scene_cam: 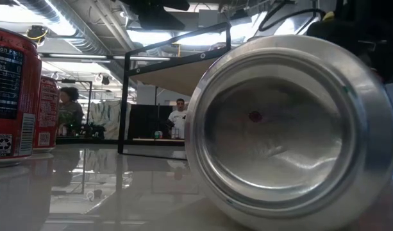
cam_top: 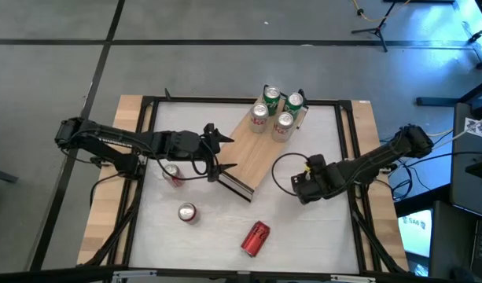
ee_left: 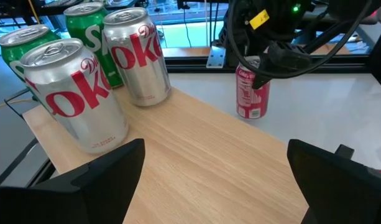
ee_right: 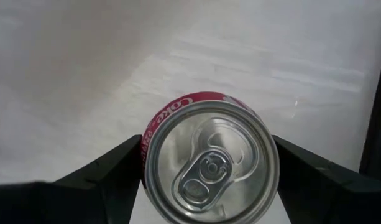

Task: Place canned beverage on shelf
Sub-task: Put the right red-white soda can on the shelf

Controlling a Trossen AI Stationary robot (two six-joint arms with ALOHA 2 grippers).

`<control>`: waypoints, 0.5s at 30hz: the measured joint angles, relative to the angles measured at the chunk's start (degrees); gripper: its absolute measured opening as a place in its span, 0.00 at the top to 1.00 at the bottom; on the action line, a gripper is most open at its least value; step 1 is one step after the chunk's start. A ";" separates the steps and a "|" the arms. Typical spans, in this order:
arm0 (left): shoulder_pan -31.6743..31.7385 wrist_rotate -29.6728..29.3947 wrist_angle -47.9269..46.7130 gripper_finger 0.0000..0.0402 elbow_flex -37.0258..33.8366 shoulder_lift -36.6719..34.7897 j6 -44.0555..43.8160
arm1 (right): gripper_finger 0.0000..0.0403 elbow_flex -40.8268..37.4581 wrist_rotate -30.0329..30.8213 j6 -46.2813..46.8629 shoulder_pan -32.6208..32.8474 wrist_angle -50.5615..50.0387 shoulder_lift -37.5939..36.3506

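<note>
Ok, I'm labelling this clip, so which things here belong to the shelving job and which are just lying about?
Job: light-wood shelf board with dark metal ends; upright red Coke can at the right gripper; four green and silver cans already shelved; three spare red cans.
Lying about: black tripod; looped black cable.

bench (cam_top: 319,236): white top, black frame | floor (cam_top: 185,63): grey, dark seams | stand legs (cam_top: 378,31): on floor past bench's far edge | two people (scene_cam: 178,115): in room behind bench, beyond both hands
</note>
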 joint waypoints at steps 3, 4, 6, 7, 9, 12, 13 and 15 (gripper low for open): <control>0.00 0.01 0.02 0.04 0.00 0.00 0.00 | 0.25 -1.18 -0.41 0.09 0.01 0.87 -0.01; 0.00 -0.01 0.02 0.04 0.00 0.00 0.00 | 0.25 -1.43 -0.45 0.08 0.01 1.03 0.00; 0.00 -0.01 0.04 0.04 0.00 0.00 0.00 | 0.25 -1.81 -0.45 0.05 0.01 1.72 -0.02; 0.00 -0.01 0.03 0.04 0.00 0.00 0.00 | 0.25 -2.01 -0.54 0.03 0.01 1.91 -0.02; 0.00 -0.01 0.04 0.04 0.00 0.00 0.00 | 0.25 -2.40 -0.86 -0.01 0.01 2.01 -0.02; 0.00 -0.01 0.06 0.04 0.00 0.00 0.00 | 0.25 -2.63 -1.02 -0.03 0.01 2.03 -0.02; 0.00 -0.01 0.07 0.04 0.00 0.00 0.00 | 0.25 -2.63 -1.02 -0.03 0.01 2.27 -0.02; 0.00 -0.01 0.09 0.04 0.00 0.00 0.00 | 0.25 -2.63 -1.05 -0.05 0.01 2.64 -0.02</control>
